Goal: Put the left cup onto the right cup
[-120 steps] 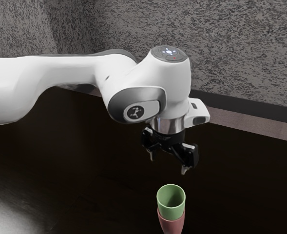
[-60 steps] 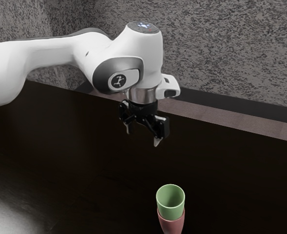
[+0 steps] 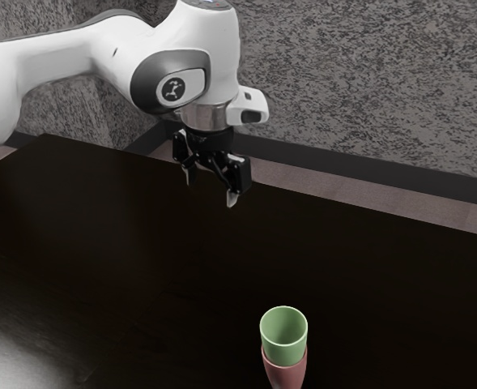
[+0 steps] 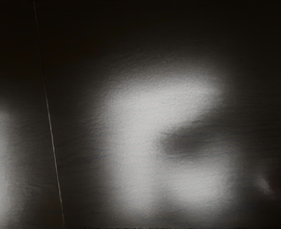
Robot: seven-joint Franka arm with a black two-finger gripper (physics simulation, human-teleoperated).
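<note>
A green cup (image 3: 283, 335) sits nested in a pink cup (image 3: 284, 374) near the front edge of the dark table (image 3: 100, 267), upright. My gripper (image 3: 209, 188) hangs high above the table, up and toward the exterior view's left of the stacked cups, well apart from them. Its fingers stand open with nothing between them. The wrist view looks down on the dark tabletop (image 4: 145, 143) with a pale glare patch and a thin seam line (image 4: 48, 119).
A speckled grey wall (image 3: 368, 73) runs behind the table, with a brownish ledge (image 3: 384, 198) along the table's back edge. The white arm (image 3: 60, 65) reaches in from the exterior view's upper left.
My gripper has risen and drawn back toward the exterior view's upper left, away from the stacked cups. The green cup stays resting in the pink cup.
</note>
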